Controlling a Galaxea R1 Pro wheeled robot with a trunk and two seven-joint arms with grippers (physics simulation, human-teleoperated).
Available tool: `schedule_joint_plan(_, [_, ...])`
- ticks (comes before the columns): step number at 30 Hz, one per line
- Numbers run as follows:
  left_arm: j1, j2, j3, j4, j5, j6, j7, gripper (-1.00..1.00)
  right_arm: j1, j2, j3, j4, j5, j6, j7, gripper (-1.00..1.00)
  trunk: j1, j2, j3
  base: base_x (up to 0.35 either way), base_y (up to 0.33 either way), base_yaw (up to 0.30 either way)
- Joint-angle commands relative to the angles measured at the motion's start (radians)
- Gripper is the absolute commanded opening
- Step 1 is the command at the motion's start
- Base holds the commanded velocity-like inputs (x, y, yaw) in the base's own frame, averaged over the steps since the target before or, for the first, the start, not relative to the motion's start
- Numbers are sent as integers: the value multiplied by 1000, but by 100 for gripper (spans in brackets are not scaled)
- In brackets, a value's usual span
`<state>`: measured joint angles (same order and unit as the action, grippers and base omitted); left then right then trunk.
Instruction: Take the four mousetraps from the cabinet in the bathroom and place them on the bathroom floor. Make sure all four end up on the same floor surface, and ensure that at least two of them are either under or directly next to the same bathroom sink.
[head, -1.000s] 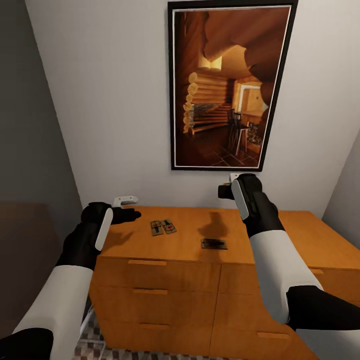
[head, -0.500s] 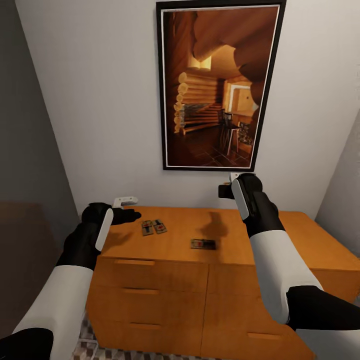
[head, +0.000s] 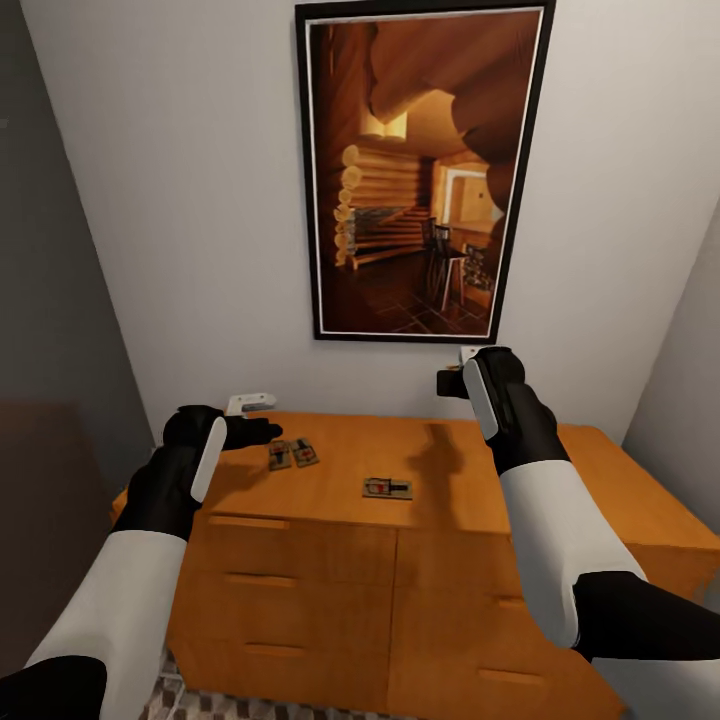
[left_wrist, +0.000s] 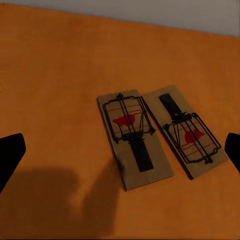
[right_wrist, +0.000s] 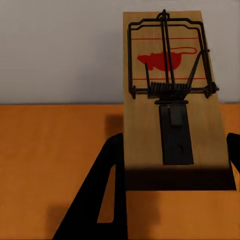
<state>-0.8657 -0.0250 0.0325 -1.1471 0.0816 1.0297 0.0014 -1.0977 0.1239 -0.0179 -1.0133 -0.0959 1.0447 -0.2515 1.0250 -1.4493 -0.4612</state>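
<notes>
The orange-brown cabinet (head: 330, 555) stands against the wall. On its flat top lie two mousetraps side by side (head: 291, 455) and a third mousetrap (head: 387, 488) nearer the front edge. My left gripper (head: 262, 430) hovers open just left of the pair. The left wrist view looks down on that pair (left_wrist: 135, 137) (left_wrist: 187, 130), with my gripper (left_wrist: 120, 155) spread wide around them and above them. My right gripper (head: 452, 380) is raised over the cabinet's back edge. In the right wrist view it (right_wrist: 170, 195) is shut on a fourth mousetrap (right_wrist: 172, 100). A strip of bathroom floor (head: 175, 690) shows at the cabinet's foot.
A large framed picture (head: 420, 170) of a log interior hangs on the white wall above the cabinet. A grey wall (head: 50, 300) closes the left side, and another wall corner (head: 690, 380) stands at the right.
The whole picture has slid left and slightly up, so the camera has moved. Both arms keep their pose, and the three mousetraps stay where they lay on the cabinet.
</notes>
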Motion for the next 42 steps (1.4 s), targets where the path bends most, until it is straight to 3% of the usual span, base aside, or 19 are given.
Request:
schedule_joint_plan(1, [-1, -1, 3, 0, 4, 4, 0, 100, -1, 1, -2, -1, -11, 3, -8, -100, 0, -1, -1, 0, -14, 219])
schedule_joint_plan(20, [-1, -3, 4, 38, 3, 2, 3, 100, -1, 0, -2, 1, -11, 3, -8, -100, 0, -1, -1, 0, -2, 71])
schedule_joint_plan(24, [-1, -5, 6, 75, 1, -37, 7, 100, -1, 0, -2, 1, -10, 3, -8, -100, 0, -1, -1, 0, 0, 0])
schedule_joint_plan(28, [-1, -30, 7, 139, 0, -121, 27, 100, -1, 0, -3, 1, -9, 3, -8, -100, 0, -1, -1, 0, 0, 0])
schedule_joint_plan(31, [0, -92, 2, 177, 0, -151, 109, 100, -1, -6, -3, 1, -9, 3, -8, -100, 0, -1, -1, 0, 0, 0])
schedule_joint_plan(42, [-1, -106, 2, 149, 0, -152, 134, 100, -1, -12, -2, 1, -10, 3, -8, -100, 0, -1, -1, 0, 0, 0])
